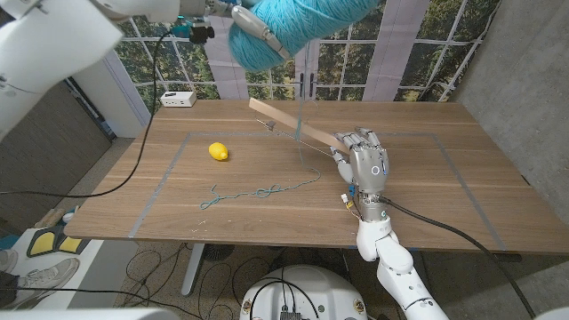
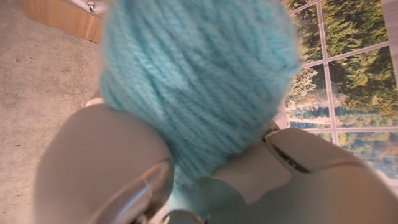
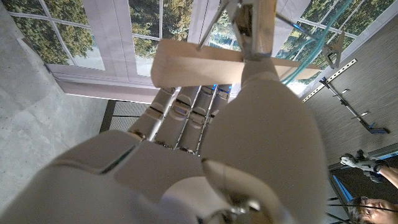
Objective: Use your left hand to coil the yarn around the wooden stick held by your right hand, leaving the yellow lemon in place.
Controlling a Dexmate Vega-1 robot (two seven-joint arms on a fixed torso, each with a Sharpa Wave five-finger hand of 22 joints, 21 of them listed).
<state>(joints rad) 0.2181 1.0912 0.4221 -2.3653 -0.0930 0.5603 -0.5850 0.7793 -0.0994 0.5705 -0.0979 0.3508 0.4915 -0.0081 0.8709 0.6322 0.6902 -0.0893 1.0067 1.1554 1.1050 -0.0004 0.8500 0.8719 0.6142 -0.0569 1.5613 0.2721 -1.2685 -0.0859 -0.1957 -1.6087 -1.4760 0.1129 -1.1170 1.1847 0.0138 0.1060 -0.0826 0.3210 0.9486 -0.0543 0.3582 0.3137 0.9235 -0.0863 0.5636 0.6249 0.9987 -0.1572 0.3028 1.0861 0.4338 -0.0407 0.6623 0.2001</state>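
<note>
A: Yarn ball [image 1: 289, 27] was gripped high in my left hand [image 1: 258, 31]; right hand [image 1: 363, 160] held the wooden stick [image 1: 289, 123].
B: Few wraps visible, tail [image 1: 258, 191] loose on bench [image 1: 427, 178]. Lemon [image 1: 218, 151] undisturbed.

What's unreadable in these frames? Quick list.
- Left robot hand, left wrist view: its grip on the yarn ball is covered by the ball.
- Wooden stick, head view: the held end is hidden inside the right robot hand.
- Yarn wraps on the stick: too thin to count in head view.
- Loose yarn tail on the table: its end is too small to trace.
</note>
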